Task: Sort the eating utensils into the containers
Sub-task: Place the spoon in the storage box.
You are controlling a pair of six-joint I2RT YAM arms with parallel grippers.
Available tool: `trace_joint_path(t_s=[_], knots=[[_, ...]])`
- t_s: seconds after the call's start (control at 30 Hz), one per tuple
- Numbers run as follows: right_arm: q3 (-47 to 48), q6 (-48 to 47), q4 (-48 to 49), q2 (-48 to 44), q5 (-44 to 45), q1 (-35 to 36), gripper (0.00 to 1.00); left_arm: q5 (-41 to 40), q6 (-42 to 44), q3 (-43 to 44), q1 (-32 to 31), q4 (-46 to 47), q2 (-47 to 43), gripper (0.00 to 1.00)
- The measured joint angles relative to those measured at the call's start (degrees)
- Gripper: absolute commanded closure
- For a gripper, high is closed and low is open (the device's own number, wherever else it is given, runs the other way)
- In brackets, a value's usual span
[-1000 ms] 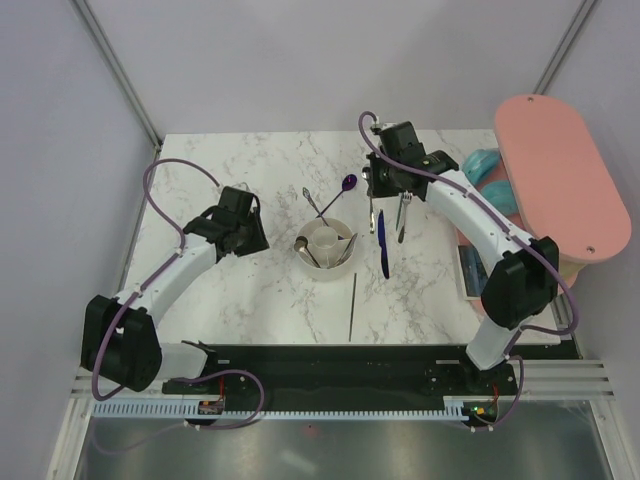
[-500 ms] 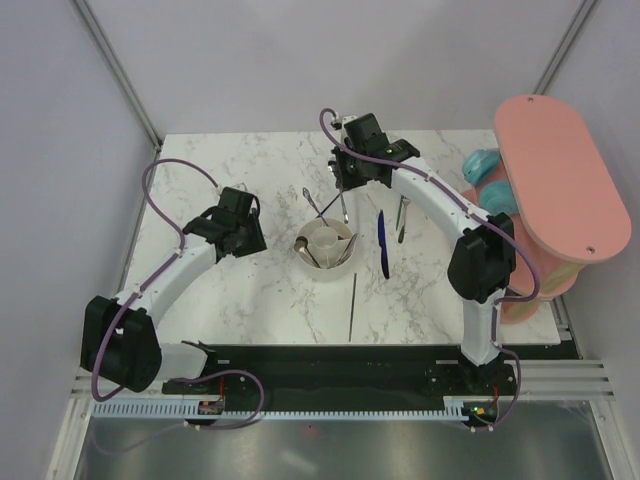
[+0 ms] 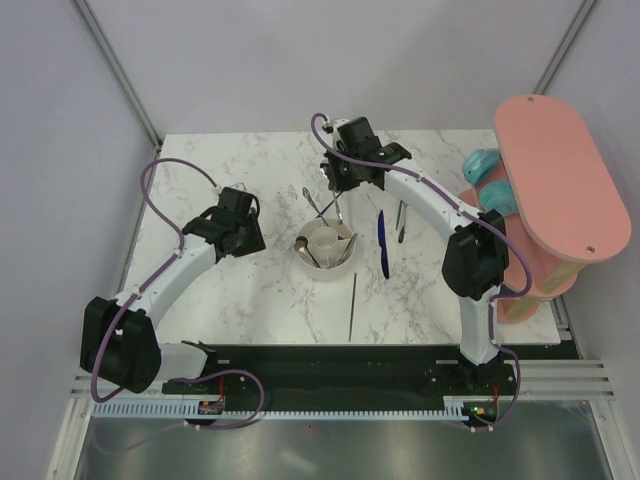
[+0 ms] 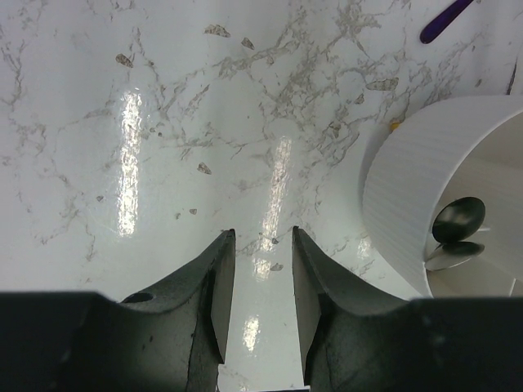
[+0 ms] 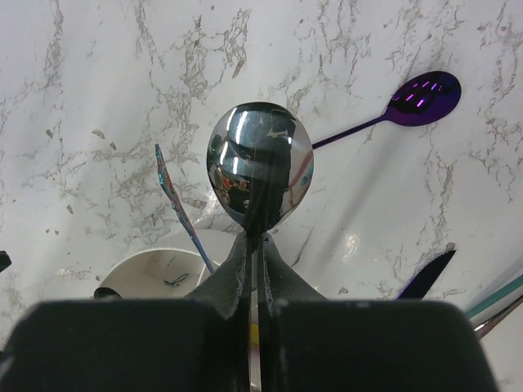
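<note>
Whereas the top view shows only a thin sliver below the right gripper [image 3: 338,188], the right wrist view reveals a silver spoon [image 5: 260,163] pinched there, near the far rim of the white holder [image 3: 335,268]. Right arm extends forward and leftward. Left gripper [image 4: 257,269], partly spread and empty, hovers over the table [image 4: 163,122] beside the holder.

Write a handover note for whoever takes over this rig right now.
Left tool: open, empty, over the marble table beside the white holder.
Right tool: shut on a silver spoon, held up just beyond the holder.
Done: at least two spoons sit in the holder.
Left: drop the held spoon in, then sort the purple spoon, blue-handled utensil, silver utensil beside it, thin stick and slim silver piece, all on the table.
</note>
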Motion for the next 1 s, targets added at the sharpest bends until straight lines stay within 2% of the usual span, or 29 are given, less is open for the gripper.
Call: trace_joint_path(t_s=[0.67,0.87,1.0], knots=[[-11.9,0.4,3.1,-1.7,0.1,4.5,1.00,-0.1,0.0,0.0,0.0,0.0,0.8,0.60],[-15.7,1.0,3.6,-5.5,0.5,4.7,0.70,-0.1,0.0,0.0,0.0,0.0,0.8,0.60],[-17.6,1.6,4.1,-7.5,0.5,4.9,0.65,-0.1,0.0,0.0,0.0,0.0,0.8,0.60]])
